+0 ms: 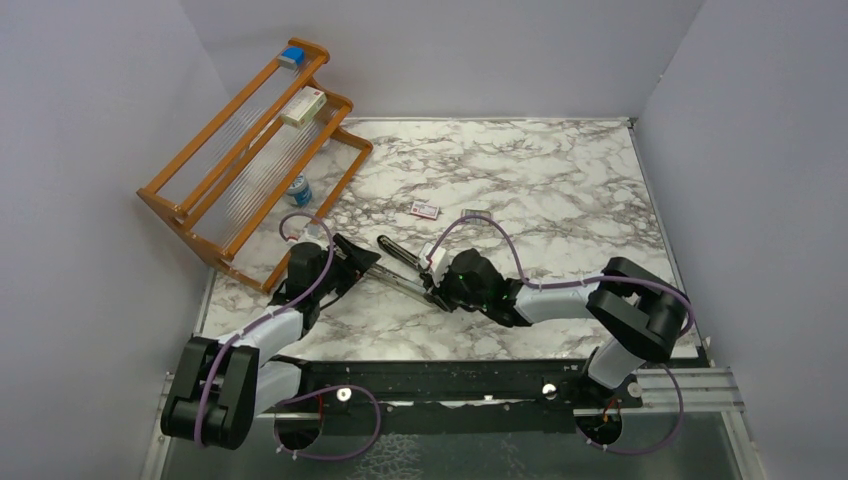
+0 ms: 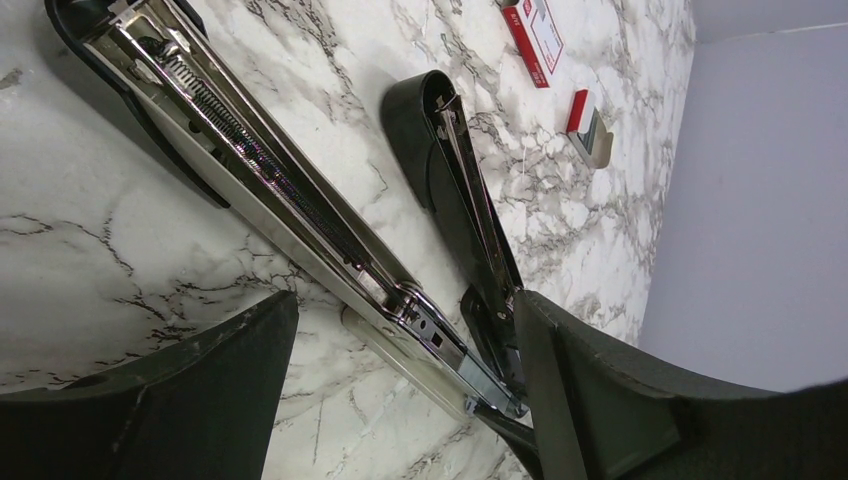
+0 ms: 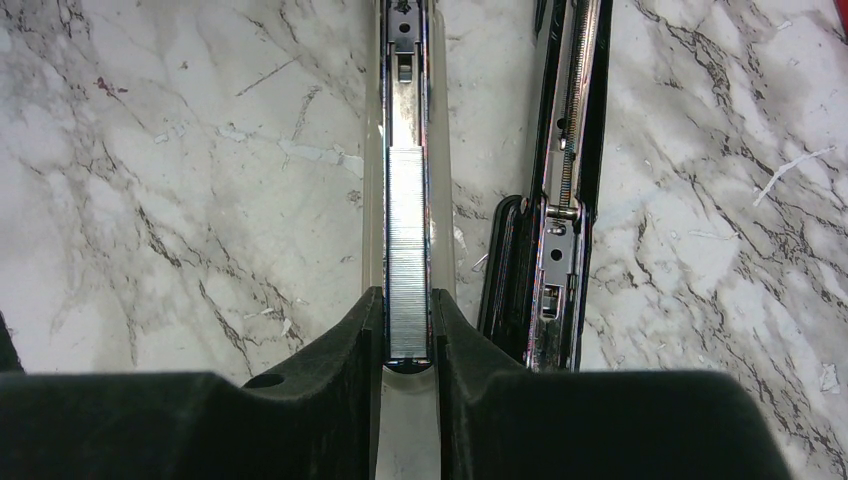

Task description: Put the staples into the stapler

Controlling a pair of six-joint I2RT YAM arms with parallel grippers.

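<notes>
Pinching: your right gripper (image 3: 408, 340) is nipped on the staples (image 3: 408, 250), which lie in the stapler (image 3: 405, 100) rail ahead of its fingertips.
Left gripper (image 2: 402, 300): spread wide, stapler's hinge end between your fingers.
Stapler: opened flat on the surface (image 3: 200, 150), a second, black stapler just right of your right gripper.

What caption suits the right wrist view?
The right gripper holds the staples in the stapler's open rail on the marble table.
</notes>
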